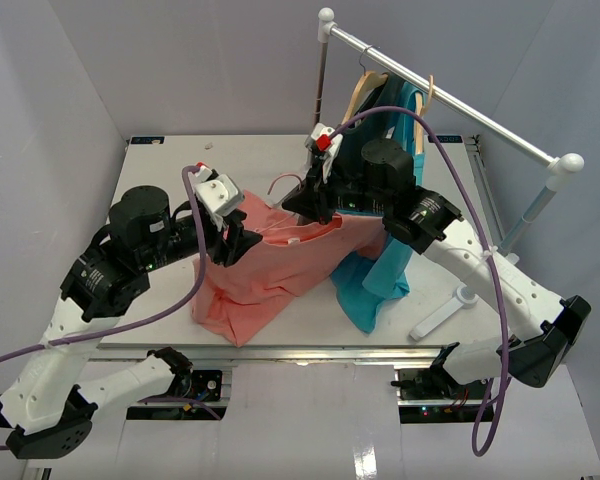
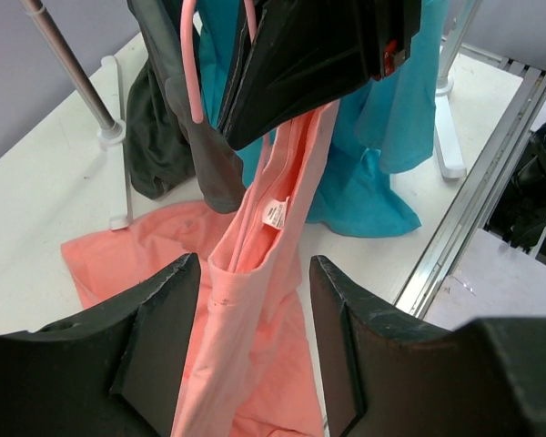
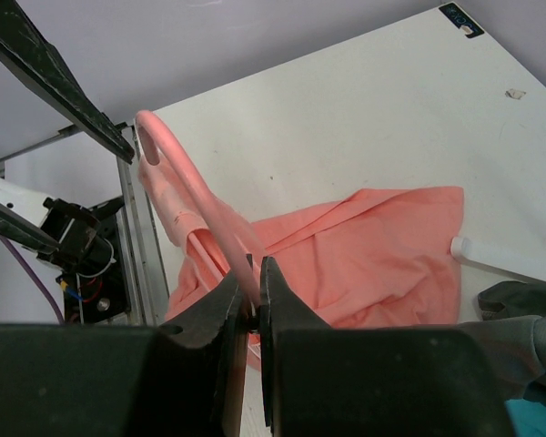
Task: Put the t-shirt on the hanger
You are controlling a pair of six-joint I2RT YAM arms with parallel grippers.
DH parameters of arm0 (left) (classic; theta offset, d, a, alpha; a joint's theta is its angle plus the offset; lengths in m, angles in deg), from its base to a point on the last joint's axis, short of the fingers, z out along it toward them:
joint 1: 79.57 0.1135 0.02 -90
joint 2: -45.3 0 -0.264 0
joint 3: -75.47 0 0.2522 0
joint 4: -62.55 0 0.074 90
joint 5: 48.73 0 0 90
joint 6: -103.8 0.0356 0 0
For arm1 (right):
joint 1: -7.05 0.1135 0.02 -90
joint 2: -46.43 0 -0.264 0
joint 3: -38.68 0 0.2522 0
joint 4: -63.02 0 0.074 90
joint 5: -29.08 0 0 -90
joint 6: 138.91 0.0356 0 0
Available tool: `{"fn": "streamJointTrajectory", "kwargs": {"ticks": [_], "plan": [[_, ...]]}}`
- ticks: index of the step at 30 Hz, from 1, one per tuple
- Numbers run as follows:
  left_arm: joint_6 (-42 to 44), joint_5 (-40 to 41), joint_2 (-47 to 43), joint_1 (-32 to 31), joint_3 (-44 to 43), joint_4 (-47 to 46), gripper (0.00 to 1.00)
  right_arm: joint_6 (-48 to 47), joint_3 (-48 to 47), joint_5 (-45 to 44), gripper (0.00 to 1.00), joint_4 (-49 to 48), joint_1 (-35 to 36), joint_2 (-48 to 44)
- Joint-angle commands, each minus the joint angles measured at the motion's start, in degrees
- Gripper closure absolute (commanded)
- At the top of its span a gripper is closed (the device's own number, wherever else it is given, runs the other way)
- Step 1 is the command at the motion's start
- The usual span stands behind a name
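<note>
The salmon t-shirt (image 1: 270, 275) is lifted at its collar, and its lower part lies on the white table (image 1: 180, 170). My right gripper (image 1: 308, 205) is shut on the thin pale-pink hanger (image 3: 193, 196), whose hook (image 1: 283, 181) sticks out to the left. In the right wrist view, the shirt's collar band (image 3: 168, 200) is draped over the hanger's arm. My left gripper (image 2: 255, 319) is open. The shirt's collar fold (image 2: 255, 246) hangs between its jaws, close to the left finger (image 2: 164, 319). The left gripper also shows in the top view (image 1: 230, 243).
A clothes rack (image 1: 450, 100) stands at the back right with wooden hangers (image 1: 365, 90). A teal shirt (image 1: 380, 280) hangs from it down to the table, with a dark grey shirt (image 2: 164, 137) beside it. The rack's white foot (image 1: 445, 315) lies near the front right edge.
</note>
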Motion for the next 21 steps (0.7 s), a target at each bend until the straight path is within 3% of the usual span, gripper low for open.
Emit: {"fn": "streamJointTrajectory", "kwargs": {"ticks": [1,14,18,21], "plan": [[0.61,-0.75,0.17,0.24,1.08,3.11,0.38,-0.84,-2.98,1.2,0.92,-1.09,0.21,-2.54],[0.31,-2.81,2.68,0.22,9.25,-3.62,0.39,2.88,-1.9,7.23,0.92,-5.26,0.14,-3.72],[0.34,-5.32,3.12,0.23,8.98,-4.81,0.58,2.94,-1.1,7.7,0.92,-5.6,0.19,-3.97],[0.51,-6.99,3.07,0.2,8.73,-4.67,0.93,1.95,-0.38,9.62,0.92,-5.35,0.18,-4.35]]}}
